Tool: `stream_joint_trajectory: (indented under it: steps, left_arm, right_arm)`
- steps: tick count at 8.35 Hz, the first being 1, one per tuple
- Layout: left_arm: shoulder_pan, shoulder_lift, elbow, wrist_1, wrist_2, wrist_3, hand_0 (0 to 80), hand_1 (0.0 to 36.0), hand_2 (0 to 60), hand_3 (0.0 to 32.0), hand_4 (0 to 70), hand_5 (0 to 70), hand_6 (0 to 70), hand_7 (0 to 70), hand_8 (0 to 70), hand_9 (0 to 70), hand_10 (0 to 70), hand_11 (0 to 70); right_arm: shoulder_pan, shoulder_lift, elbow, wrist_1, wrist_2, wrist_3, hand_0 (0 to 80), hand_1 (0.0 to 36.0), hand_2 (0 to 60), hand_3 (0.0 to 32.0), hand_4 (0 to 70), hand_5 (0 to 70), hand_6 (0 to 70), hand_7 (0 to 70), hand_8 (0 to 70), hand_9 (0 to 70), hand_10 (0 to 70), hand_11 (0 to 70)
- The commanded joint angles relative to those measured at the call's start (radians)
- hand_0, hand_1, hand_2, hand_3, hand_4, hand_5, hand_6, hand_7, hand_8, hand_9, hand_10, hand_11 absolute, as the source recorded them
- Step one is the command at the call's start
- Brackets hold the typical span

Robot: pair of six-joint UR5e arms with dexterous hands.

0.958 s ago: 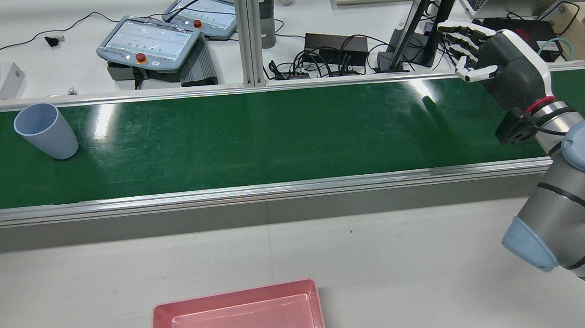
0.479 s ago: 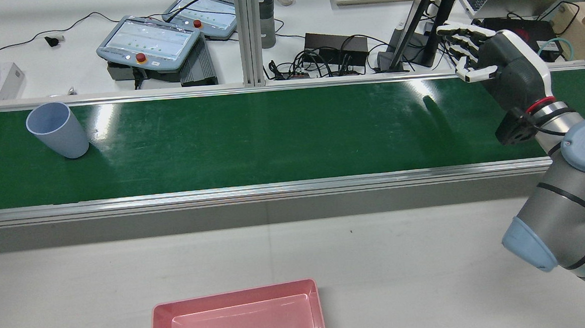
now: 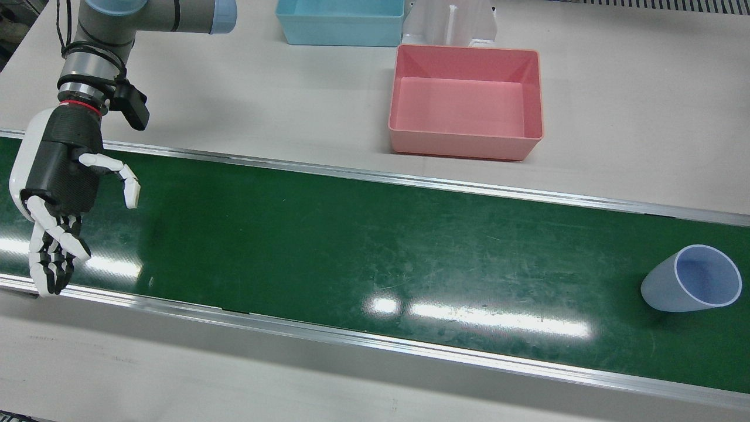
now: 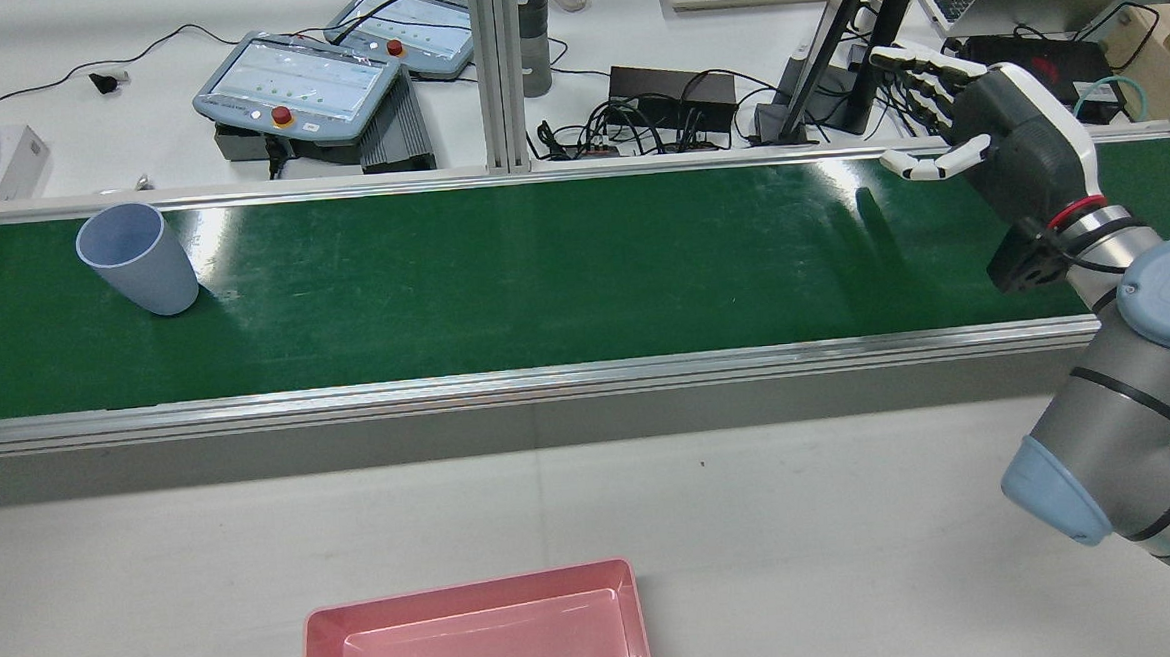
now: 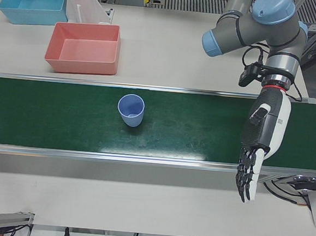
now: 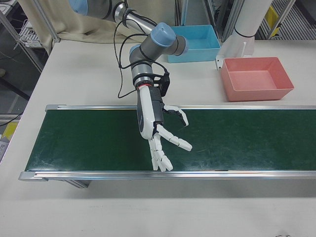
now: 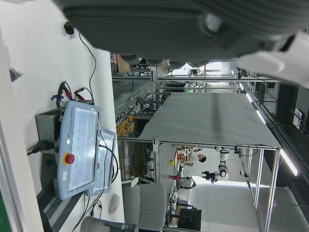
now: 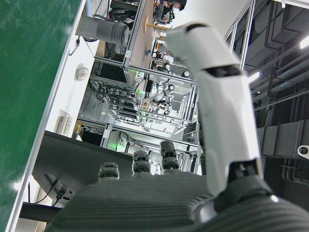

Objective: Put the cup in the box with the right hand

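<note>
**Cup alone on belt, both hands released**

The blue cup (image 3: 691, 280) stands at the right end of the green conveyor belt (image 3: 351, 246), midway between the rails. At far left the right hand (image 3: 58, 193) hovers with fingers spread and empty, bare belt between them. The left hand (image 5: 259, 145) is empty, fingers straight over the rail. The pink box (image 3: 466, 146) sits above the belt.

Dark robot hand (image 7: 193, 29) above 2 teach pendants (image 7: 79, 150) on a desk.

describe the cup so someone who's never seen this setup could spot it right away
Find the long green conveyor belt running across the station. At its end far from the right hand, midway between the belt's rails, a pale blue cup stands upright, mouth open. It is the only object on the belt.
</note>
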Motion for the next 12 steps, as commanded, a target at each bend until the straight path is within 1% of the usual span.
stream_joint_trajectory:
  steps: [1,3,4,6,7,8,9,10,11,12]
  left_arm:
    - [0.000,0.000,-0.002,0.000,0.000,0.000,0.0,0.0,0.0,0.0,0.0,0.0,0.0,0.0,0.0,0.0,0.0,0.0]
    - [0.000,0.000,-0.002,0.000,0.000,0.000,0.0,0.0,0.0,0.0,0.0,0.0,0.0,0.0,0.0,0.0,0.0,0.0]
    - [0.001,0.000,-0.002,0.000,0.000,0.000,0.0,0.0,0.0,0.0,0.0,0.0,0.0,0.0,0.0,0.0,0.0,0.0]
    - [0.001,0.000,0.000,0.000,0.000,0.000,0.0,0.0,0.0,0.0,0.0,0.0,0.0,0.0,0.0,0.0,0.0,0.0]
    - [0.000,0.000,0.000,0.000,0.000,0.000,0.0,0.0,0.0,0.0,0.0,0.0,0.0,0.0,0.0,0.0,0.0,0.0]
    - [0.000,0.000,0.000,0.000,0.000,0.000,0.0,0.0,0.0,0.0,0.0,0.0,0.0,0.0,0.0,0.0,0.0,0.0]
    - [0.001,0.000,-0.002,0.000,0.000,0.000,0.0,0.0,0.0,0.0,0.0,0.0,0.0,0.0,0.0,0.0,0.0,0.0]
    - [0.000,0.000,0.000,0.000,0.000,0.000,0.0,0.0,0.0,0.0,0.0,0.0,0.0,0.0,0.0,0.0,0.0,0.0]
    - [0.000,0.000,0.000,0.000,0.000,0.000,0.0,0.0,0.0,0.0,0.0,0.0,0.0,0.0,0.0,0.0,0.0,0.0]
    - [0.000,0.000,-0.002,0.000,0.000,0.000,0.0,0.0,0.0,0.0,0.0,0.0,0.0,0.0,0.0,0.0,0.0,0.0]
  right_arm:
    - [-0.001,0.000,-0.003,0.000,0.000,0.000,73.3,13.3,0.0,0.0,14.1,7.4,5.9,16.2,4.1,9.1,0.9,3.8]
    - [-0.001,0.000,-0.005,0.000,0.000,0.000,68.9,16.0,0.0,0.0,11.4,7.5,6.0,16.8,4.2,9.4,1.1,4.1]
    - [-0.001,0.000,-0.005,0.000,0.000,0.000,72.1,14.1,0.0,0.0,14.1,7.5,6.0,16.8,4.3,9.5,1.1,4.1]
    - [-0.001,0.000,-0.005,0.000,0.000,0.000,71.7,14.4,0.0,0.0,14.2,7.6,6.0,16.8,4.4,9.6,1.1,4.2]
    - [-0.001,0.000,-0.005,0.000,0.000,0.000,73.2,13.7,0.0,0.0,15.3,7.6,6.0,16.7,4.3,9.5,1.1,4.2]
    - [-0.001,0.000,-0.005,0.000,0.000,0.000,72.8,13.8,0.0,0.0,15.3,7.6,6.0,16.6,4.3,9.5,1.1,4.1]
    - [-0.002,0.000,-0.006,0.000,0.000,0.000,71.5,14.8,0.0,0.0,14.1,7.6,6.0,16.4,4.3,9.4,1.1,4.1]
    - [-0.005,0.002,-0.008,0.002,0.002,-0.002,67.4,17.5,0.0,0.0,10.5,7.6,6.0,16.7,4.3,9.5,1.1,4.2]
    - [-0.007,0.002,-0.008,0.003,0.002,-0.002,72.4,13.1,0.0,0.0,15.7,7.4,6.0,16.9,4.4,9.6,1.1,4.1]
    - [-0.009,0.002,-0.008,0.003,0.002,-0.002,60.9,11.1,0.0,0.0,14.3,6.1,6.0,18.4,4.2,9.9,0.7,3.1]
